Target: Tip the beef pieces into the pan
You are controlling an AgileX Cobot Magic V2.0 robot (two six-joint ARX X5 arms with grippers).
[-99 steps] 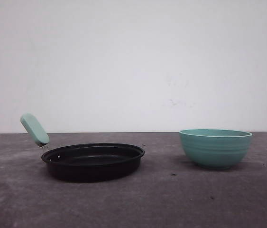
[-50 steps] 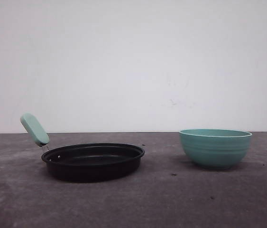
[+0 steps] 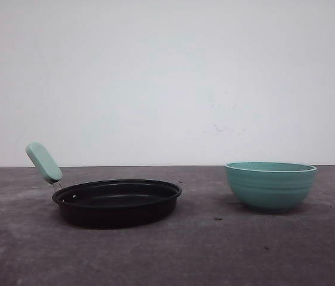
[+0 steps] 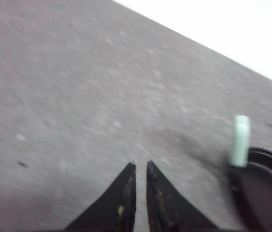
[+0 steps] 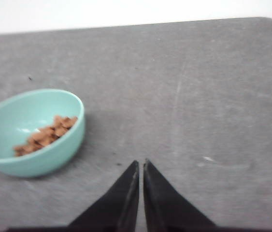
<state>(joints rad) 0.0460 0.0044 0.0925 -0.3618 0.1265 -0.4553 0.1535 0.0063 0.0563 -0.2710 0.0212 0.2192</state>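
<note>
The gray table (image 3: 215, 250) is rough and speckled. On it, the round black pan (image 3: 117, 202) is set well apart from the ribbed teal bowl (image 3: 270, 186). The small brown beef pieces (image 5: 46, 134) are heaped inside the bowl, off to one side of the right gripper (image 5: 141, 166). The pan is seen beside the left gripper (image 4: 140, 168). Both grippers are held low over bare table, nearly closed, with nothing between the tips.
</note>
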